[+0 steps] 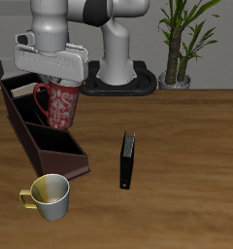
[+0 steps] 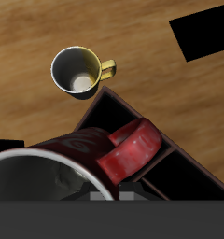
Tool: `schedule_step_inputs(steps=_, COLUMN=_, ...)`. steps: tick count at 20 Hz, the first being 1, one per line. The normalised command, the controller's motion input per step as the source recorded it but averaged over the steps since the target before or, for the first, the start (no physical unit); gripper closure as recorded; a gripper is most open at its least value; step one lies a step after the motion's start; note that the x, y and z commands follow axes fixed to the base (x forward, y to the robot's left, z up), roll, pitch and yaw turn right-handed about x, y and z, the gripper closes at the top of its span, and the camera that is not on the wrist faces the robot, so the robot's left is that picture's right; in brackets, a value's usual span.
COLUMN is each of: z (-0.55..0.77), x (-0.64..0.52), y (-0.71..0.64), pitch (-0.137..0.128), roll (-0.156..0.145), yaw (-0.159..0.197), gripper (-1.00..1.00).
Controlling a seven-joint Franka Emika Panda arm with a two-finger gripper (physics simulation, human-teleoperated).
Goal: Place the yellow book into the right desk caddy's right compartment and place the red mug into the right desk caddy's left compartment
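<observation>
My gripper [image 1: 60,82] is shut on the rim of the red mug [image 1: 60,105], a dark red mug with a white pattern. It holds the mug upright just above the long dark brown right desk caddy [image 1: 52,148]. The mug hangs over the caddy's front part; I cannot tell which section is under it. A pale tan sliver, likely the yellow book [image 1: 20,86], shows in the caddy's far end section. In the wrist view the mug [image 2: 49,173] with its red handle [image 2: 133,149] fills the foreground over the caddy's dividers [image 2: 184,163].
A pale yellow mug [image 1: 50,196] stands on the table near the caddy's front end; it also shows in the wrist view [image 2: 78,73]. A black book [image 1: 128,160] stands upright mid-table, also in the wrist view [image 2: 203,33]. A potted plant [image 1: 177,49] stands at the back.
</observation>
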Motion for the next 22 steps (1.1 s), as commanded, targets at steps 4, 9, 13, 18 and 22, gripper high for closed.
schedule_step_inputs(steps=4, z=-0.16, x=-0.01, y=-0.11, pitch=0.019, roll=-0.023, yaw=-0.008, gripper=1.00)
schedule_step_inputs(steps=9, z=-0.16, x=0.01, y=-0.22, pitch=0.015, roll=-0.051, yaw=-0.006, gripper=1.00)
schedule_step_inputs(steps=13, z=-0.21, x=0.04, y=-0.08, pitch=0.028, roll=-0.019, yaw=0.000, gripper=1.00)
schedule_step_inputs(steps=18, z=-0.19, x=0.06, y=0.07, pitch=0.027, roll=0.011, yaw=-0.006, gripper=1.00)
schedule_step_inputs(steps=22, z=-0.35, x=0.11, y=0.30, pitch=0.043, roll=0.053, yaw=0.024, gripper=1.00)
